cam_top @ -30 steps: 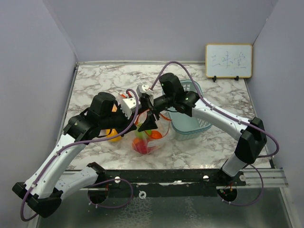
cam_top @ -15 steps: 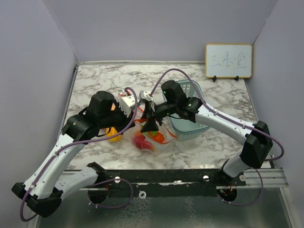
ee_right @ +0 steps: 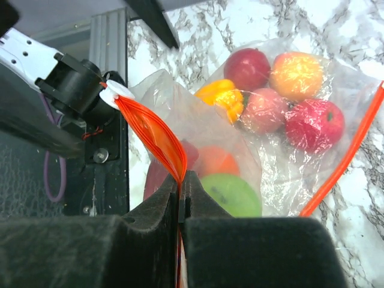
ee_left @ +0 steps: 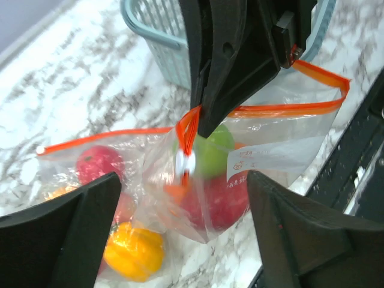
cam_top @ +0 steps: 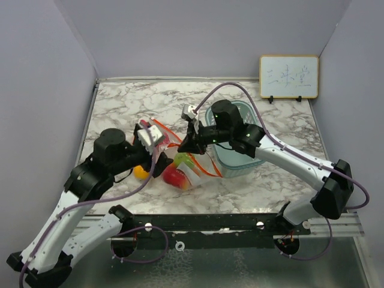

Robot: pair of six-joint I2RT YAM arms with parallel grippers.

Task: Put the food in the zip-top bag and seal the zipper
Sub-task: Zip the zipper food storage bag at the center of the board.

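The right tool [ee_right: 181,180] pinches the zipper [ee_right: 153,135] of the zip-top bag [ee_right: 288,174], food [ee_right: 231,193] inside, near the counter's [cam_top: 120,108] near edge; the left tool [ee_left: 183,175] gapes wide, facing it.

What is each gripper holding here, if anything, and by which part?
The right gripper pinches the zip-top bag by its zipper, the orange-red strip at the mouth. The left gripper is open, holding nothing.

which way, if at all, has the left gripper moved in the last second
Yes. In the top view the left gripper has pulled back leftward, away from the teal basket, which has stayed put.
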